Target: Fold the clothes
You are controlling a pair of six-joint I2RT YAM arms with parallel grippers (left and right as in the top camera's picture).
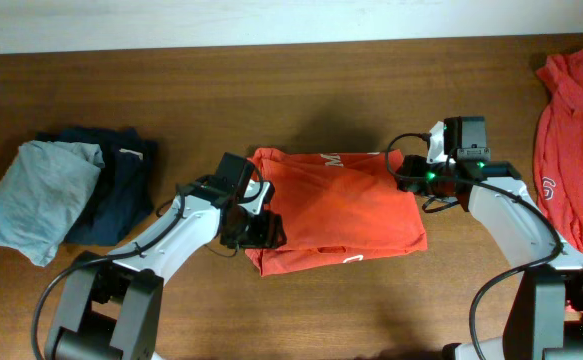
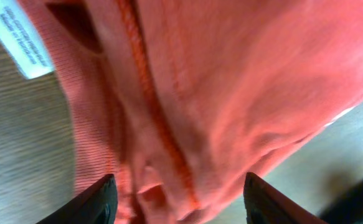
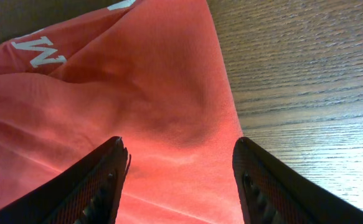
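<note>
T-shirt (image 1: 341, 205) between left gripper (image 1: 261, 232) and right gripper (image 1: 403, 170)

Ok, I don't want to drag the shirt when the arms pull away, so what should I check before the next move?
1. Left end effector open, nothing pinched: ok, fingers stand apart at the folded orange-red cotton T-shirt's left edge.
2. Right end effector open: ok, fingers apart above that shirt's far right corner.
3. Fold tidy: not ok, a lower layer shows along the near edge.
4. All clothes folded: not ok, a crumpled orange-red cotton T-shirt lies at far right.
5. Light-grey folded garment and dark navy folded garment out of the way: ok, far left.
</note>
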